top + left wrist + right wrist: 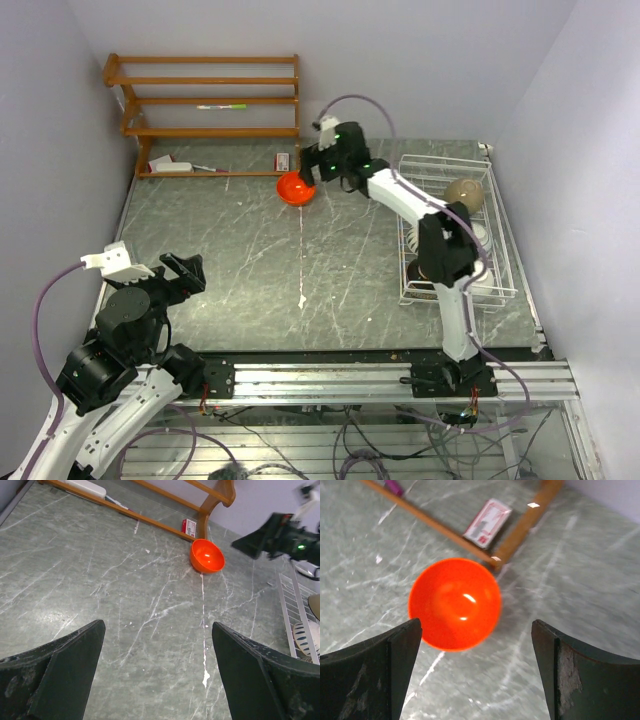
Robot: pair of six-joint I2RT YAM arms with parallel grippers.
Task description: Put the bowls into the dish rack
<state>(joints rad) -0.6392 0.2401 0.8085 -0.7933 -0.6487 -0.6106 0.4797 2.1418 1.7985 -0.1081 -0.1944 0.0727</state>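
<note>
The orange-red bowl (296,188) sits upright on the grey marbled surface (250,270), a little above the centre of the overhead view. It is just beside the corner post of the wooden shelf unit (210,100). A small red-and-white box (284,160) lies close behind it, by the shelf's bottom rail.

The right arm reaches across from the lower right. Its pincer (308,174) hangs over the bowl's right edge, spread wide and holding nothing. From its own camera the bowl (455,603) shows between the two dark fingers, nearer the left one (395,665). I cannot tell whether that finger touches the rim.

The white wire dish rack (430,160) stands along the right side of the overhead view, well apart from the orange-red bowl. Inside it a brown bowl with a tan inside (463,192) leans on its side near the top end, with a white bowl (482,236) below it. The arm hides much of what else is in there.

The left pincer (182,270) is at the lower left, also fully open and empty, over bare surface.
</note>
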